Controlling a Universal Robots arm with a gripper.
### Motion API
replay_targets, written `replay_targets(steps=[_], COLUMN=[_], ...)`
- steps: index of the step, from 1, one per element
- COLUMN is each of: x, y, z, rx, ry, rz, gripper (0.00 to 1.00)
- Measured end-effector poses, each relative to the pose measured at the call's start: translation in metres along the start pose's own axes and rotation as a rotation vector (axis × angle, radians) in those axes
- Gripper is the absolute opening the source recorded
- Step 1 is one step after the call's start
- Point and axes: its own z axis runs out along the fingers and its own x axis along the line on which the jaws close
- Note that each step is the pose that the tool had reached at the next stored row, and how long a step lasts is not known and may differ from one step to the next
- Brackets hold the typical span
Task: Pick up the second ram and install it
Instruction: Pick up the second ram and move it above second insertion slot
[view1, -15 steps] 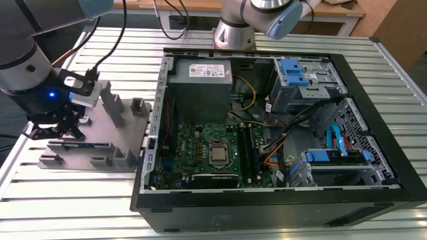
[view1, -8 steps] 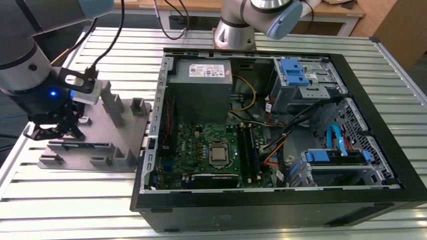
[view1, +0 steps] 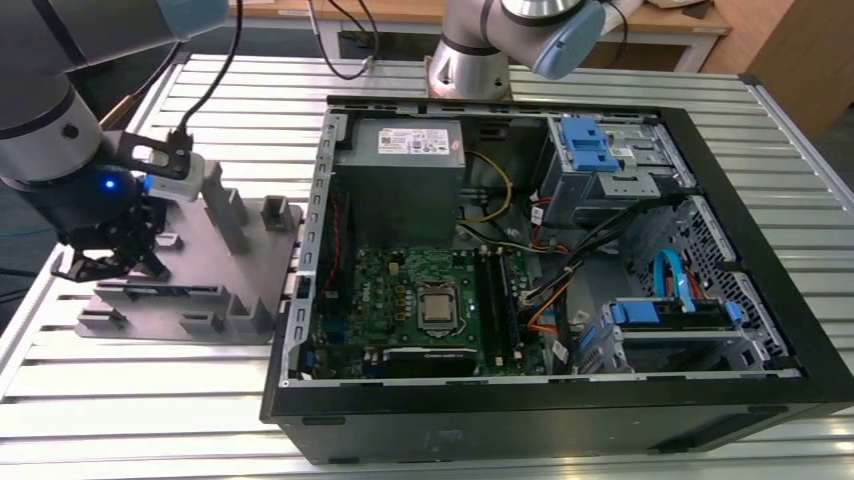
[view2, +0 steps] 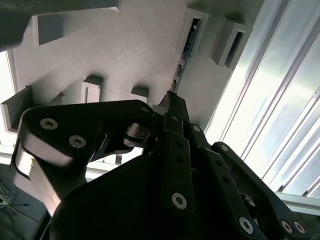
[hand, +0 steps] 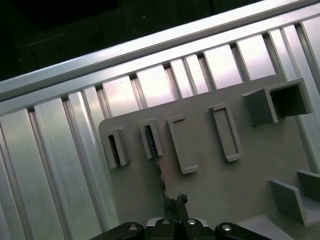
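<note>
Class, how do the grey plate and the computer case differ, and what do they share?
The plate is light grey; the case is black. The plate is a flat base with upright posts; the case is a deep open box. The plate holds the ram; the case holds a motherboard. The gripper hangs over the plate, not the case. Both rest on the slatted table.

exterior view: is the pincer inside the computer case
No, the pincer hangs over the grey fixture plate, outside the computer case.
</note>
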Motion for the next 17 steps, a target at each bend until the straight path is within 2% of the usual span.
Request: replay_targets(steps=[17], x=[0.0001], y=[-0.0001], z=[0.0029], rx=[-0.0071], ry=[0.0119], rz=[-0.289], gripper=[0.11])
